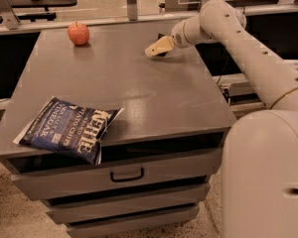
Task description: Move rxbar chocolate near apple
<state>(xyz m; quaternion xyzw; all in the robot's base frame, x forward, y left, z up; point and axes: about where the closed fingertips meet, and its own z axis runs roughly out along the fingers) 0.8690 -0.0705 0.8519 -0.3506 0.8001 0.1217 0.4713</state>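
The apple (78, 33) is round and red-orange and sits at the far left of the grey table top (119, 83). My gripper (156, 48) is at the far right of the table, low over the surface and pointing left, well to the right of the apple. A small dark piece of the rxbar chocolate (162, 35) shows just behind the gripper. The gripper hides most of it. I cannot tell whether the bar is held.
A large blue chip bag (69, 129) lies at the near left corner and overhangs the front edge. Drawers (124, 175) are under the table top. My arm (238, 38) reaches in from the right. Shelving stands behind the table.
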